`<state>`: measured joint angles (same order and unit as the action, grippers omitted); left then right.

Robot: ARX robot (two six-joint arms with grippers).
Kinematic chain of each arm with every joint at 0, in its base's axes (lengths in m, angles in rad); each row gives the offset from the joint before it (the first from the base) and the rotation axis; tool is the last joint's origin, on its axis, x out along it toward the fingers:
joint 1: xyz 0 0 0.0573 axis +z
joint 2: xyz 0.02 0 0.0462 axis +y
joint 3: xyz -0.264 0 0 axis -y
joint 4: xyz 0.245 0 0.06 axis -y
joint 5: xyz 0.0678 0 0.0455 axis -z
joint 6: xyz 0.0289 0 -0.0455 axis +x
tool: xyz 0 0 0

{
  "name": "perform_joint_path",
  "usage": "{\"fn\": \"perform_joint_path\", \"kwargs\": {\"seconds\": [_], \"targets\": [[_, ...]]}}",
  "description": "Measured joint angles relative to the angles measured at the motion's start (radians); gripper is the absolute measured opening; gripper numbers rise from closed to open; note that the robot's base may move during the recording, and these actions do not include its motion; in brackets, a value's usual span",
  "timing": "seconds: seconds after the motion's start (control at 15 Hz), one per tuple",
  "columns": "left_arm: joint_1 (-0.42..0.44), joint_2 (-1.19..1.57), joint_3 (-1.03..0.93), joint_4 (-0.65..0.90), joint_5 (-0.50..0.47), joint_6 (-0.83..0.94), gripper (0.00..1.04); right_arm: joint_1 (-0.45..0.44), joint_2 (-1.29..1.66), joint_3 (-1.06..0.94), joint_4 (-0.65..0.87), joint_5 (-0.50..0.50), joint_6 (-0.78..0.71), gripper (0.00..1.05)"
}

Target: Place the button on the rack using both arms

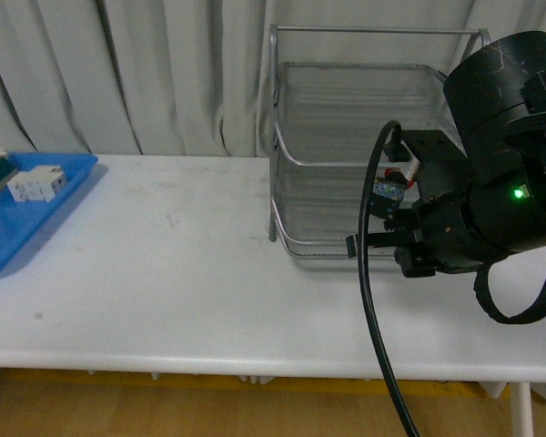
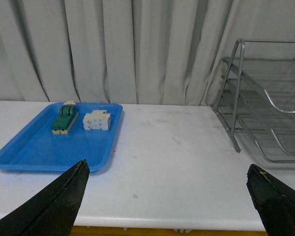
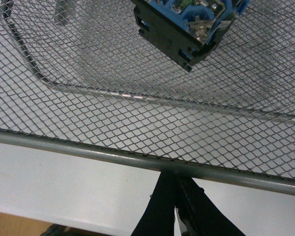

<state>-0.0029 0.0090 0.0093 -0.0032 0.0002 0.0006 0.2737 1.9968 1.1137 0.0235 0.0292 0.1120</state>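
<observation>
The button [image 3: 184,24] lies on the wire mesh of the rack [image 3: 88,73], with its black body and blue-green contact parts turned toward the right wrist camera. In the front view the button [image 1: 389,188] rests low inside the silver three-tier rack [image 1: 287,137], with a bit of red cap showing. My right gripper [image 3: 174,181] is shut on nothing. Its tips sit just under the tier's front rail [image 3: 88,147], apart from the button. My right gripper [image 1: 353,244] reaches the rack's lower front edge. My left gripper [image 2: 167,167] hangs open over the table, holding nothing, out of the front view.
A blue tray [image 2: 34,152] at the table's left holds a green-and-cream switch block [image 2: 65,119] and a white terminal block [image 2: 97,120]. The blue tray [image 1: 9,232] also shows at the left in the front view. A black cable [image 1: 373,300] loops in front of the rack. Grey curtains hang behind.
</observation>
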Motion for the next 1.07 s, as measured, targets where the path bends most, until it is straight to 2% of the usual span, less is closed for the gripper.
{"fn": "perform_joint_path", "kwargs": {"seconds": [0.47,0.8,1.07], "targets": [[0.0,0.0,0.0,0.0,0.0,0.0,0.98,-0.05,0.078,0.121,0.036,0.054,-0.016,0.02],[0.0,0.0,0.0,0.0,0.0,0.0,0.98,-0.079,0.084,0.123,0.059,0.109,-0.012,0.02],[0.0,0.0,0.0,0.0,0.0,0.0,0.98,-0.079,0.079,0.111,0.07,0.108,-0.009,0.02]]}}
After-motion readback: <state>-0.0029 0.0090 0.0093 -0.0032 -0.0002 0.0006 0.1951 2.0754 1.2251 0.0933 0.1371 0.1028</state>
